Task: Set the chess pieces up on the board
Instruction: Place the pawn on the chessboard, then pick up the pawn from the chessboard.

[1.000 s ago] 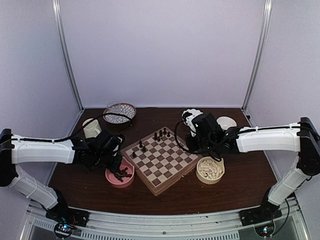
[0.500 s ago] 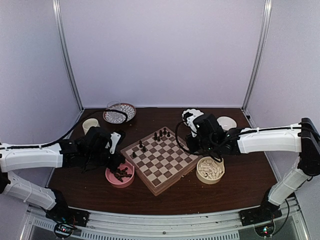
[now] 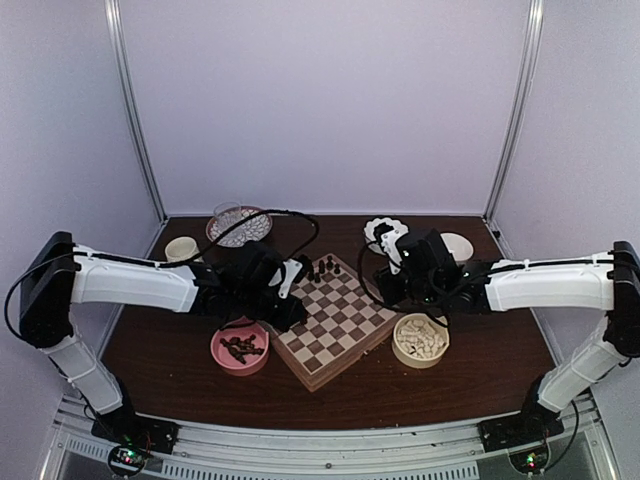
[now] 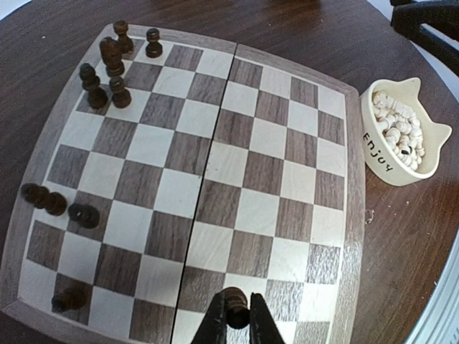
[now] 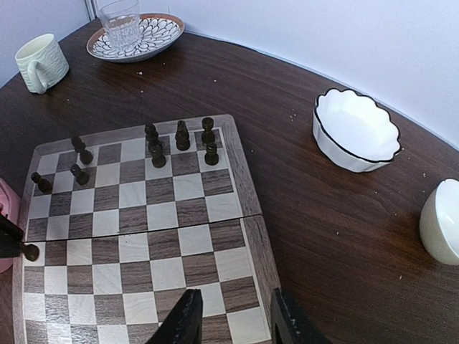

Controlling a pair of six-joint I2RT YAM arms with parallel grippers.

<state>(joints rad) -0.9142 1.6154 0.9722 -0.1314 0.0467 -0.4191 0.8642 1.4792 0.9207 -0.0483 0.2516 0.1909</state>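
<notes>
The board (image 3: 345, 322) lies at the table's middle. Several dark chess pieces (image 4: 107, 68) stand at its far corner and a few more (image 4: 54, 201) along its left edge; they also show in the right wrist view (image 5: 179, 140). My left gripper (image 4: 237, 321) is shut on one dark piece (image 4: 237, 307) just above the board's near-left edge (image 3: 287, 312). My right gripper (image 5: 233, 319) is open and empty over the board's right edge (image 3: 388, 290). A pink bowl (image 3: 222, 360) holds more dark pieces. A cream cat-shaped bowl (image 4: 384, 154) holds white pieces.
A patterned plate with a glass (image 3: 238, 225) and a cream mug (image 3: 180, 250) stand at the back left. A white scalloped bowl (image 5: 355, 129) and a cream rounded object (image 5: 441, 222) sit right of the board. The cream bowl (image 3: 420, 355) stands by the board's right corner.
My left arm has swung right from the pink bowl to over the board, with a dark piece in its jaws. My right arm has shifted slightly to the right.
</notes>
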